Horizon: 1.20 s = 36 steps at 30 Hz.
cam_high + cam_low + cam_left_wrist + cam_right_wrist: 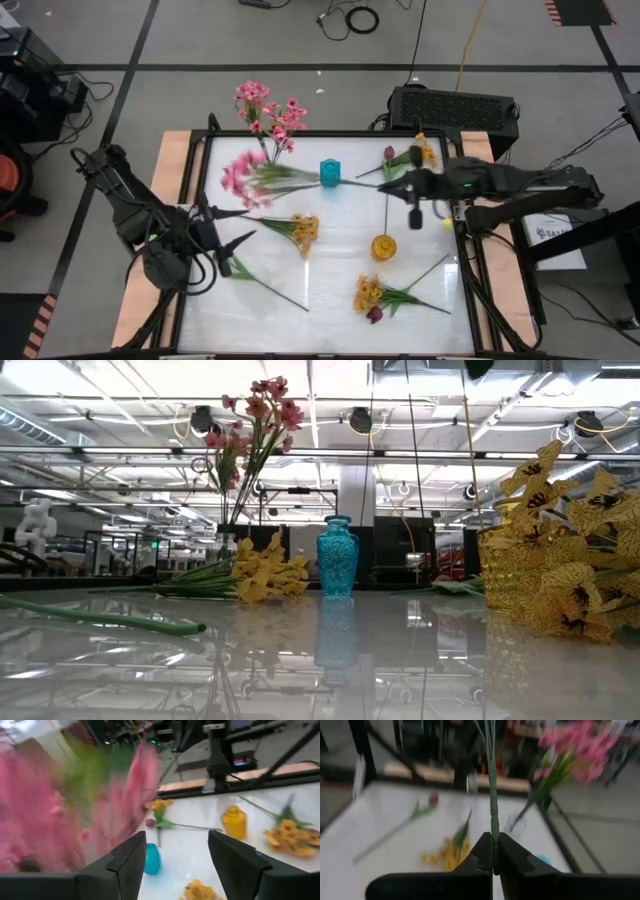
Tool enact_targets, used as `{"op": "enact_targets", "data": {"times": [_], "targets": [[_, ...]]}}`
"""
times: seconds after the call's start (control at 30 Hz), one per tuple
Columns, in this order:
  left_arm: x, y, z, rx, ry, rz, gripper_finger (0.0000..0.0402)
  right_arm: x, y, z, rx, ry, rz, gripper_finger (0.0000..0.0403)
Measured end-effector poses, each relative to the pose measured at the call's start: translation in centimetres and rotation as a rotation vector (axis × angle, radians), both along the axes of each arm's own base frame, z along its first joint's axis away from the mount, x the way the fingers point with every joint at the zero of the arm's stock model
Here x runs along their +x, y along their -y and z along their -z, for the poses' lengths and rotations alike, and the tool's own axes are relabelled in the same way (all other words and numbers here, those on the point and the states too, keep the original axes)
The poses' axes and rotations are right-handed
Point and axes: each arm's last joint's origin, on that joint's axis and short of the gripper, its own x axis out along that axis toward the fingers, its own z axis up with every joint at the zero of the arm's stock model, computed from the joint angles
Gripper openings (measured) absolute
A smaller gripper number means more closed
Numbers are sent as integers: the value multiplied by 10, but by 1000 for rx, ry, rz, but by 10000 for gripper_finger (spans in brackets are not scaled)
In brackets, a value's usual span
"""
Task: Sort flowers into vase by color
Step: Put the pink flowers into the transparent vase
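High view: the left claw (pixel 232 243) sits at the left side of the counter (pixel 330 300), fingers spread and empty. A pink spray (pixel 245 178) is held by the right claw above the blue vase (pixel 330 173), blooms pointing left. More pink flowers (pixel 268 112) stand at the counter's far edge. The right claw (pixel 414 212) hangs near the yellow vase (pixel 383 246). Yellow sprays (pixel 300 230) lie loose on the counter; another yellow bunch (pixel 372 296) lies near the front.

Low view: the blue vase (pixel 337 557) appears empty.

Left wrist view: blurred pink blooms (pixel 55 815) fill the frame near the spread fingers (pixel 125 862).

Right wrist view: the right claw (pixel 493 851) is pressed together, pinching a green stem (pixel 493 795).

Judgement: sorting is at an early stage; most flowers remain on the counter.
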Motion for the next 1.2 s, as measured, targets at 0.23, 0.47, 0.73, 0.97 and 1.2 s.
{"op": "enact_targets", "data": {"times": [0.23,0.47,0.73,0.97,1.2], "targets": [[-5,1,-3,77,55,-85,221,-23,1,-7,10,231,-19,2],[4,-3,-7,35,113,-165,221,3,-2,-6,36,332,-63,3],[24,-10,3,26,152,-301,221,52,-5,5,19,430,-60,4],[56,-13,5,-66,159,-264,221,85,-6,22,-32,481,-59,4],[91,-11,-16,-24,275,-75,221,92,-7,26,-59,491,-72,4]]}}
